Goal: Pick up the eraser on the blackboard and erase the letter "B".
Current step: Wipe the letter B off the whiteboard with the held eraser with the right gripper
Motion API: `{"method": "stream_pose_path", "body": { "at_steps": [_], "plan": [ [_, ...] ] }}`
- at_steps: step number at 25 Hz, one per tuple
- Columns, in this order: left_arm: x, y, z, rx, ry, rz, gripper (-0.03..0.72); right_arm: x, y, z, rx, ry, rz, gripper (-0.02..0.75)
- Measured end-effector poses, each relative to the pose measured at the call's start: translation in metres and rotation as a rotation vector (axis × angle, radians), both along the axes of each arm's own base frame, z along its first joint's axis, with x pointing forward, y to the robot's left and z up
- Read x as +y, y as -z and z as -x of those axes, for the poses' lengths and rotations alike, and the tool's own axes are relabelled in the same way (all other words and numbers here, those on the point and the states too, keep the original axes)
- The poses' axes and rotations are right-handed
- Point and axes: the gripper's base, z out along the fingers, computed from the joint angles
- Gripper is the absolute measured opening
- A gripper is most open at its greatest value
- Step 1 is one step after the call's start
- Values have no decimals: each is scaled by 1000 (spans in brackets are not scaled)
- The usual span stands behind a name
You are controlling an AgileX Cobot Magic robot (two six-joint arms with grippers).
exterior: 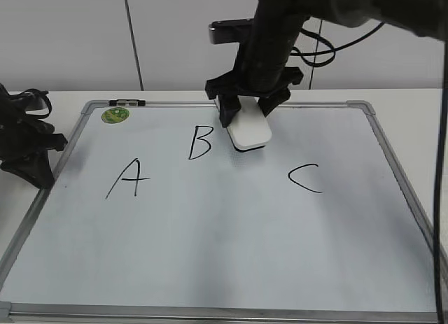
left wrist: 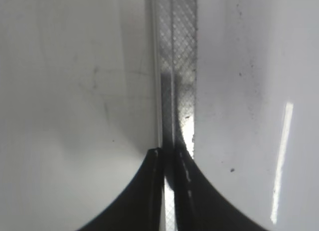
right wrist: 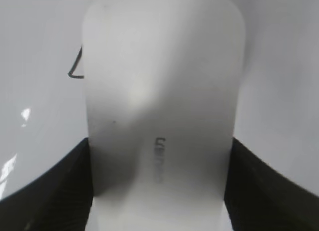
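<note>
The blackboard (exterior: 210, 254) is a white dry-erase board with a grey frame, lying flat on the table. On it are a black "A" (exterior: 128, 178), the letter "B" (exterior: 199, 142) and a "C" (exterior: 306, 178). My right gripper (exterior: 245, 115) is shut on the eraser (exterior: 249, 130), a white rounded block, with a finger on each side in the right wrist view (right wrist: 159, 106). The eraser sits just right of the "B", at or just above the board. A black stroke (right wrist: 75, 69) shows left of it. My left gripper (left wrist: 168, 156) is shut and empty over the board's left frame (left wrist: 177, 66).
A green round sticker (exterior: 115, 115) is at the board's far left corner. My left arm (exterior: 28, 145) rests at the board's left edge. The board's grey corners and frame border it, and a wall stands behind the table.
</note>
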Motion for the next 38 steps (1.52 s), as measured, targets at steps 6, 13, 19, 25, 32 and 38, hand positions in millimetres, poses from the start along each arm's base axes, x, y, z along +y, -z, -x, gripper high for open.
{"method": "stream_pose_path", "body": {
  "at_steps": [6,13,19,25,32,38],
  "plan": [
    [0,0,0,0,0,0,11,24,27,-14,-17,-35,-6,539],
    [0,0,0,0,0,1,11,29,52,-27,-74,-33,-12,539],
    [0,0,0,0,0,1,11,32,64,-34,-116,-29,-33,538],
    [0,0,0,0,0,1,11,35,67,-40,-174,-27,-60,538],
    [0,0,0,0,0,1,11,37,79,-43,-173,-48,-50,538],
    [0,0,0,0,0,1,11,37,85,-44,-171,-47,-49,538]
  ]
}}
